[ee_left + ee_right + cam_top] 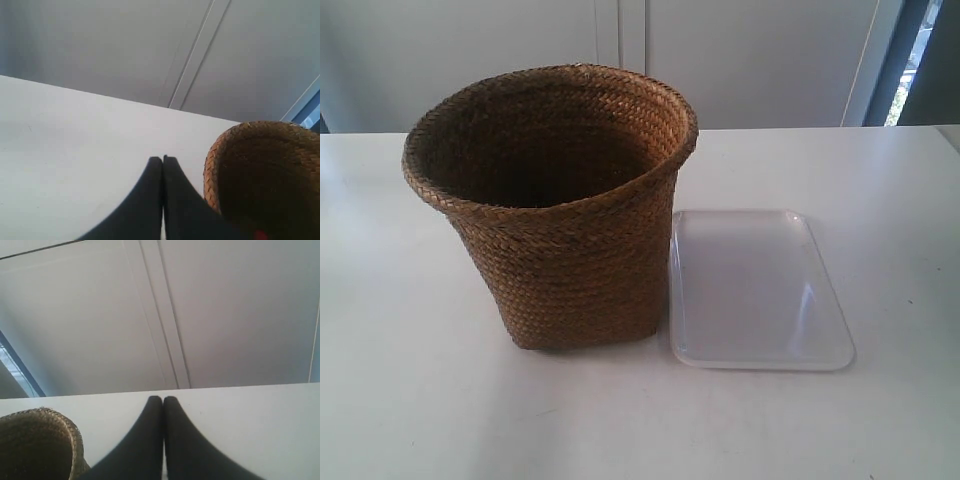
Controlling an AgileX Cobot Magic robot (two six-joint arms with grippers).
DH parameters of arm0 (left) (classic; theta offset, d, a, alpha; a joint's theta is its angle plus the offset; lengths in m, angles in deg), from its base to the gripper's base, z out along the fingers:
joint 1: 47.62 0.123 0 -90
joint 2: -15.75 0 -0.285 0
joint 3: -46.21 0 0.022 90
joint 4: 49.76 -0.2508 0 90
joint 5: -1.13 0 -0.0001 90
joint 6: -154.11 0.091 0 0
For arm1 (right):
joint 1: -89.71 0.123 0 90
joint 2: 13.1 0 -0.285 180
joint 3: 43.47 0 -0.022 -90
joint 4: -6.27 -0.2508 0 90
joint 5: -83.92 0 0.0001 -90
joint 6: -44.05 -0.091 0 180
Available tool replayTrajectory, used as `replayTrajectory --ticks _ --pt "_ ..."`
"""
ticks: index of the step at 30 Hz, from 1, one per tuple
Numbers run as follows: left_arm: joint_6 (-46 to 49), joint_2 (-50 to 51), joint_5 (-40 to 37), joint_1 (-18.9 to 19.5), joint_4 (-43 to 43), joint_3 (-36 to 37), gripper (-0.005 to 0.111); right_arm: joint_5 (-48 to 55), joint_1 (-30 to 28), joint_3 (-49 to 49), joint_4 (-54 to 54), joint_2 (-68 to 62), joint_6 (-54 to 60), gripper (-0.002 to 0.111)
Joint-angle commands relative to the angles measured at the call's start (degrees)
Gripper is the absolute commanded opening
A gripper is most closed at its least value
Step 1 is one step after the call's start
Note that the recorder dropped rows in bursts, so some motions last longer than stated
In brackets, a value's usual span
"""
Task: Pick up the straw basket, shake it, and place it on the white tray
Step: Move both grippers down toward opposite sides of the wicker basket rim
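Note:
The straw basket (560, 235) stands upright on the white table, brown and braided, with a dark inside. Right beside its base lies the white tray (752, 290), flat and holding nothing. Neither arm shows in the exterior view. In the left wrist view my left gripper (163, 159) is shut, its black fingertips pressed together over bare table, with the basket's rim (260, 165) off to one side. My right gripper (163, 399) is likewise shut on nothing, and part of the basket's rim (45, 440) shows at that frame's corner.
The white table (410, 400) ends at a far edge before a pale grey wall (740, 50) with a vertical seam. A dark window frame (910, 60) stands at the far right of the exterior view.

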Motion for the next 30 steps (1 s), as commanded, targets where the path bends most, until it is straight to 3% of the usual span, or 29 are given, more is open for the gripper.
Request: replayTrajectory --ticks 1,8,13,15,18,22,26,30 --pt "2.64 2.40 -7.01 0.20 0.06 -5.62 0.000 6.94 -0.35 -5.42 -0.05 -3.68 2.77 0.000" --pt "8.48 11.63 -23.14 0.20 1.70 -18.69 0.000 26.18 -0.35 -20.30 -0.05 -13.48 4.56 0.000" --pt "20.34 20.20 -39.08 0.20 13.41 -28.96 0.000 42.44 -0.09 -30.65 -0.89 -21.30 6.03 0.000" --pt "19.96 22.30 -42.82 0.20 13.54 -31.74 0.000 46.91 -0.09 -32.66 -1.06 -23.14 6.01 0.002" --pt "19.97 24.37 -47.25 0.20 13.27 -34.22 0.000 46.15 -0.09 -33.01 -2.84 -23.53 5.77 0.006" --pt "13.78 25.64 -51.80 0.20 5.81 -34.63 0.001 48.38 -0.09 -32.90 -11.06 -24.43 7.46 0.006" --pt "13.78 25.92 -51.60 0.20 6.63 -34.63 0.021 49.73 -0.09 -32.90 -15.70 -26.86 7.72 0.014" --pt "13.78 27.11 -51.72 0.20 7.54 -34.63 0.032 48.68 -0.09 -32.90 -15.80 -27.76 9.25 0.014"
